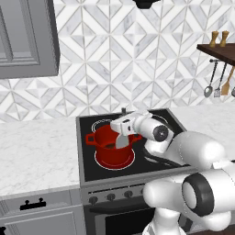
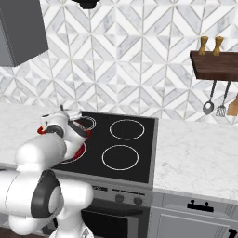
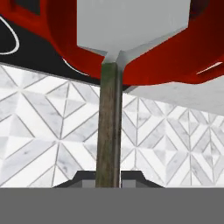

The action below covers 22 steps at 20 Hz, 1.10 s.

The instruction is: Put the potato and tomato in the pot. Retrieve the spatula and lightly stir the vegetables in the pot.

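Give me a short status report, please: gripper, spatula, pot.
Gripper over the pot, spatula handle between its fingers. Grey blade down inside the pot. Potato and tomato hidden from view. Nothing in the way.

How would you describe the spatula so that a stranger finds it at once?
Look at the black stovetop between the marble counters, then at the red pot on its front-left burner. The spatula stands over this pot, with a flat pale grey blade on a thin dark handle, unlike the utensils hanging from the wall shelf.

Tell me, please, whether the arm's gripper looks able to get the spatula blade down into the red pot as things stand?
Probably yes: the gripper sits directly over the pot, and the spatula blade already dips inside its open rim, with nothing between.
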Available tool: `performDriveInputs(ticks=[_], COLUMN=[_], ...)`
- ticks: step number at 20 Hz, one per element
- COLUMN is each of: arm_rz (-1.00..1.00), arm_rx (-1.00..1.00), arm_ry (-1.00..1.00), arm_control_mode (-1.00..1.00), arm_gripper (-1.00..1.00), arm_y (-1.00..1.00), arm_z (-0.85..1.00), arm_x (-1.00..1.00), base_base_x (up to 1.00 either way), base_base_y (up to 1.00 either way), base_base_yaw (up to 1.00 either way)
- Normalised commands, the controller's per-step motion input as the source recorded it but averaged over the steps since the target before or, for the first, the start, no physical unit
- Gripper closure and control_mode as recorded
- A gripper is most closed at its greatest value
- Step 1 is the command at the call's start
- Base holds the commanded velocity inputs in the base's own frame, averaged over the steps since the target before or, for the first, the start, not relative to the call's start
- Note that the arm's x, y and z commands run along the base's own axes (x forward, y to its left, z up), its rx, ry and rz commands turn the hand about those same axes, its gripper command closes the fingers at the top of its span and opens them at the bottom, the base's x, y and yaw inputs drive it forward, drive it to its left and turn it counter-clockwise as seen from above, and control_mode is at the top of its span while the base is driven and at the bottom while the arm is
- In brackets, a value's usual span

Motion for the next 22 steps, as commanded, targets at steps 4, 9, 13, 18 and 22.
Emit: performDriveInputs(ticks=[4, 9, 13, 18, 22], arm_rz=[-0.07, -0.13, -0.01, -0.05, -0.11], arm_rx=[-0.01, 0.0, 0.04, 0.17, 0.22], arm_ry=[-0.14, 0.0, 0.09, 0.1, 0.01], arm_control_mode=[-1.0, -1.0, -1.0, -1.0, -1.0], arm_gripper=[1.0, 1.0, 1.0, 1.0, 1.0], arm_y=[0.34, 0.08, 0.02, 0.1, 0.0], arm_z=[-0.32, 0.01, 0.01, 0.08, 0.51], arm_x=[0.0, 0.01, 0.0, 0.16, 0.18], base_base_x=[0.0, 0.0, 0.0, 0.0, 0.0], base_base_y=[0.0, 0.0, 0.0, 0.0, 0.0], base_base_yaw=[0.0, 0.0, 0.0, 0.0, 0.0])
